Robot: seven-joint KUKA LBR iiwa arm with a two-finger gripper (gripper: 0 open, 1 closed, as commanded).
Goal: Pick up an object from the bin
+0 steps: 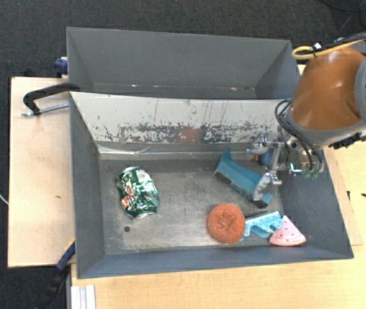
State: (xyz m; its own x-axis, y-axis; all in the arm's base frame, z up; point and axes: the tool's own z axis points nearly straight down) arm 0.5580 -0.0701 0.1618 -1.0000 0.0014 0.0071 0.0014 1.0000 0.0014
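Now at the blue block (235,171), nothing lifted yet.
I see the gripper (264,184) low at the block's right end, centre-right of the frame; released or clenched, I cannot tell. The block rests on the bin (183,205) floor, so grasp and lift remain.
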